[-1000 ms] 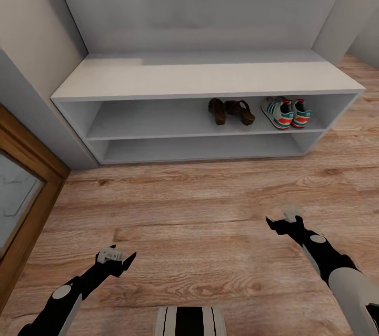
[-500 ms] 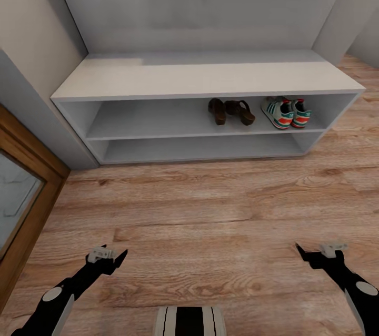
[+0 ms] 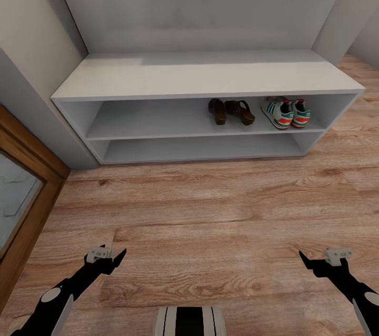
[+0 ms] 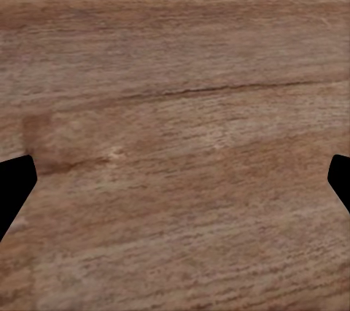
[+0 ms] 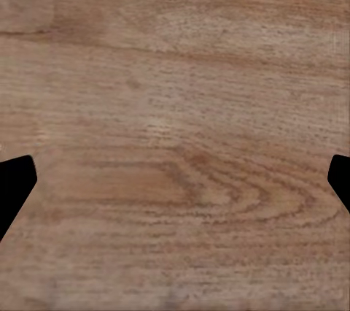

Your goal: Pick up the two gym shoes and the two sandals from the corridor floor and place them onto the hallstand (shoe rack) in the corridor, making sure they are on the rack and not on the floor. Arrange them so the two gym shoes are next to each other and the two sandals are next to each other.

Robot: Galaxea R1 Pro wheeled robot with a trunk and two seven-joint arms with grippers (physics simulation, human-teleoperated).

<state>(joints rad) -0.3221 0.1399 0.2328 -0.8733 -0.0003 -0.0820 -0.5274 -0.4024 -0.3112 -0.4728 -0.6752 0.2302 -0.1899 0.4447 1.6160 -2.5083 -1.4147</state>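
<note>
Both sandals [image 3: 231, 112] and both gym shoes [image 3: 286, 112] sat paired on the hallstand [image 3: 158, 79] shelf, apparently finished; the left gripper [image 3: 109, 256] and right gripper [image 3: 321, 259] hung empty, fingers spread, over the corridor floor [image 3: 210, 210].

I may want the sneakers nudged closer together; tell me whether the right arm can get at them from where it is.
Probably not yet: the right gripper hangs open above the floor, well short of the gym shoes on the hallstand's upper shelf. Nothing blocks the way.
</note>
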